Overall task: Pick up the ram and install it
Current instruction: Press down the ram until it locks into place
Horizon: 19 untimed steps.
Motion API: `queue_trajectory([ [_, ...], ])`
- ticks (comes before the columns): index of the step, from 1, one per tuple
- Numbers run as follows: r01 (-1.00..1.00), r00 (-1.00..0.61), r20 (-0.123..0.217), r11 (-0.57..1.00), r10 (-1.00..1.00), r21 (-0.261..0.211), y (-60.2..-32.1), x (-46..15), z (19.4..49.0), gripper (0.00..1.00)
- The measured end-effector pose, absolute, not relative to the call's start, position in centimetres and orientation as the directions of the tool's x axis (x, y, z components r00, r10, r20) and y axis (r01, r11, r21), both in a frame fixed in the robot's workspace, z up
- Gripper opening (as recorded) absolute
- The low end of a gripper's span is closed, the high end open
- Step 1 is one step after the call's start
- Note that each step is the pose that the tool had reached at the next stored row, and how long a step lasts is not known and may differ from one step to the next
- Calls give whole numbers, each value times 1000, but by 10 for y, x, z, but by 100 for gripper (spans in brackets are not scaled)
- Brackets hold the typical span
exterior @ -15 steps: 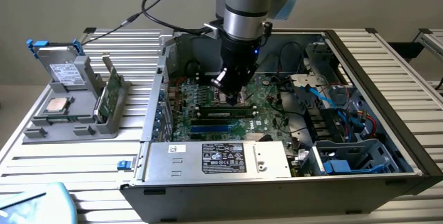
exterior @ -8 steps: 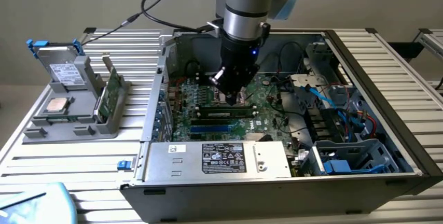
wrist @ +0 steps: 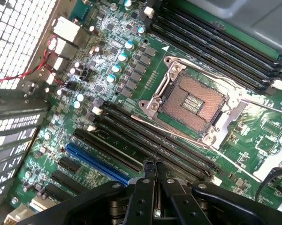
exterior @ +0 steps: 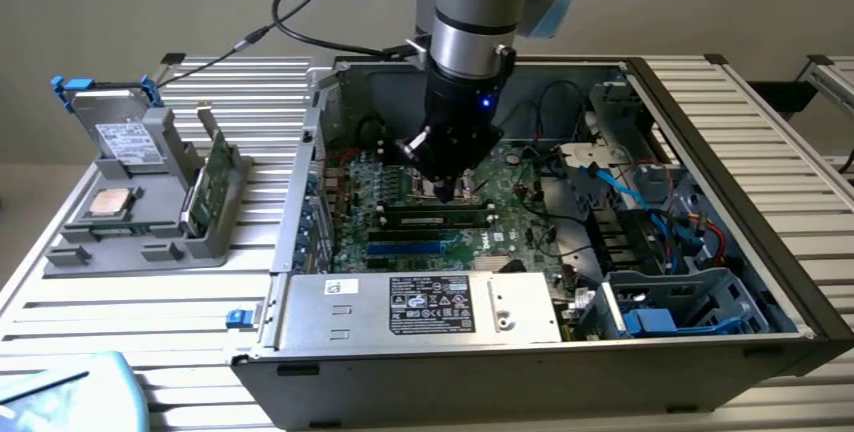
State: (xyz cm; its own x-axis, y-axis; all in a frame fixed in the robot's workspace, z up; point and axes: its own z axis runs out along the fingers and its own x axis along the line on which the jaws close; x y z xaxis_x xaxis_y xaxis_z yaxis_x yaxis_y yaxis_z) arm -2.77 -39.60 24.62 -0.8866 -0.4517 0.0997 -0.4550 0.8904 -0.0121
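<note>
gripper clenched, empty, over motherboard; ram seated in slot, partly hidden by arm

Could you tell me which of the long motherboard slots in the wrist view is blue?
The blue slot beside the bank of black memory slots, on their side away from the processor socket; all other long slots are black.

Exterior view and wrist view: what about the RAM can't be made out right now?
- Exterior view: whether the long narrow green RAM stick in the black slot is latched; too small.
- Exterior view: whether the shut black gripper touches it; any gap can't be judged from this angle.
- Wrist view: slot ends beneath the gripper; its body covers them.
</note>
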Motion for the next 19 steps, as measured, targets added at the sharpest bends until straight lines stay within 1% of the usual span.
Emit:
queue_trajectory([
  [19,-167,-981,100,986,-165,-12,-396,-28,245,11],
])
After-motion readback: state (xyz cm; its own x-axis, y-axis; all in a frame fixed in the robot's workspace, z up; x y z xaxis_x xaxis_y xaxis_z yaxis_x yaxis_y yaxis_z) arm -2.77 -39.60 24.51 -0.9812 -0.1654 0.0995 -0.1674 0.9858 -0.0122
